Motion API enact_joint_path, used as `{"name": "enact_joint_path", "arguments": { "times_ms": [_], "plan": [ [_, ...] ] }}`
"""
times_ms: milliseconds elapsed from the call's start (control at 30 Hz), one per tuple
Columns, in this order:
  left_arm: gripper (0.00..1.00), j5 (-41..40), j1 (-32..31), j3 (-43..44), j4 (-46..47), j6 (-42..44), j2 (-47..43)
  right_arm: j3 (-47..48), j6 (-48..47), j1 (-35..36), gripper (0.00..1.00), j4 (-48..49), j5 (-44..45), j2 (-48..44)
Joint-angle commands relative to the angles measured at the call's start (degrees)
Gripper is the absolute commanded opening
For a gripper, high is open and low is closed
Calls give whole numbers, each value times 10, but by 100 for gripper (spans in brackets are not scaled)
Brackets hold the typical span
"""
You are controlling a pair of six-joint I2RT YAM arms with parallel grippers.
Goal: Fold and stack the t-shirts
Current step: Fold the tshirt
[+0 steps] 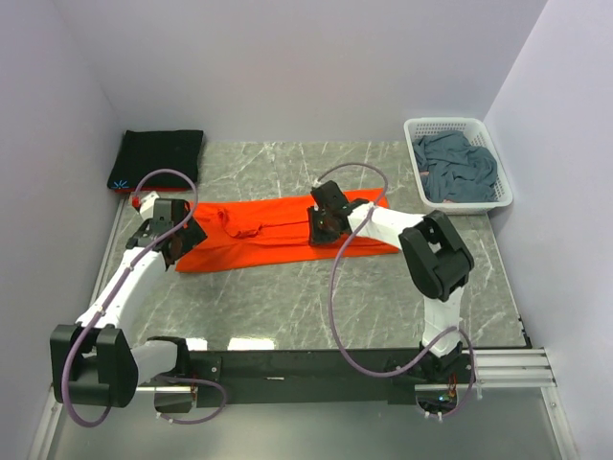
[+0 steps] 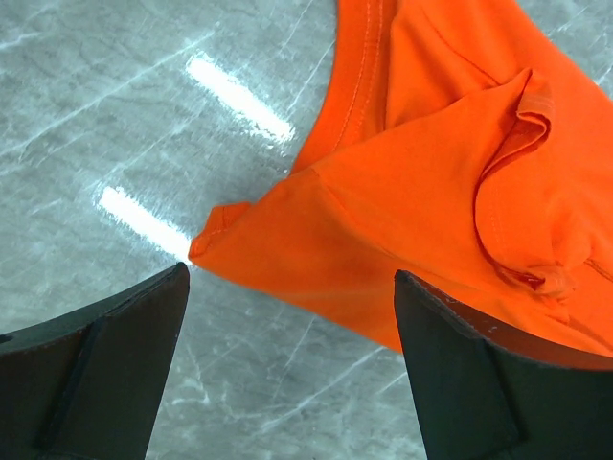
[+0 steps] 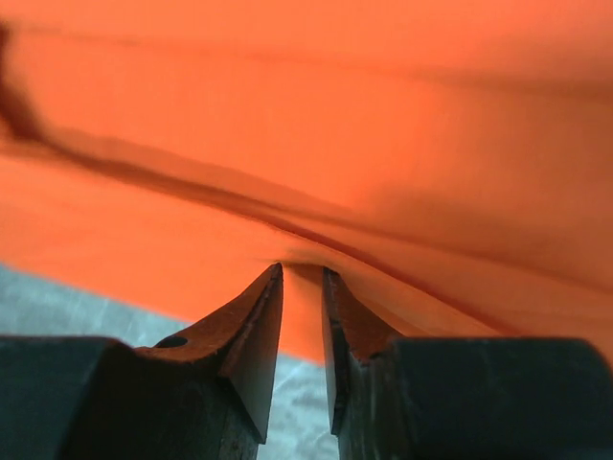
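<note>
Black folded t-shirt (image 1: 161, 153) was parked at the back-left corner of the grey marble table (image 1: 287, 297). On the left gripper (image 2: 290, 273), jaws were spread wide over the left end of the bright orange t-shirt (image 1: 278, 235). On the right gripper (image 3: 302, 273), jaws were slightly open at a fold of it. Slate blue-grey t-shirt (image 1: 458, 165) was dumped in the white plastic lattice basket (image 1: 445, 123).

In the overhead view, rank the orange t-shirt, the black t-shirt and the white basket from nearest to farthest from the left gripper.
From the left gripper:
1. orange t-shirt, its left end right beside the gripper.
2. black t-shirt, folded in the back left corner.
3. white basket, at the far back right.
</note>
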Motion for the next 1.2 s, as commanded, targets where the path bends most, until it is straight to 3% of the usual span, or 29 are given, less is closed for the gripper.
{"name": "enact_joint_path", "arguments": {
  "times_ms": [0, 233, 400, 467, 667, 833, 1167],
  "plan": [
    [93, -6, 2, -4, 42, 21, 7, 68, -45, -1, 31, -21, 74, 22],
    [94, -3, 2, 0, 47, 22, 17, 191, -117, -31, 34, -60, 150, 98],
    [94, -5, 2, 2, 42, 19, 21, 227, -126, -58, 37, -79, 164, 91],
    [94, -4, 2, 3, 41, 16, 24, 202, -118, -67, 38, -71, 162, 52],
    [95, 2, 14, 4, 24, -6, 46, 0, -49, -132, 44, -40, 101, -94],
    [97, 26, 64, 3, -2, -33, 70, -126, 15, -187, 53, -11, 52, -211],
    [98, 109, 106, -36, 6, -91, 81, -296, 159, -306, 68, 79, -30, -305]
  ]
}}
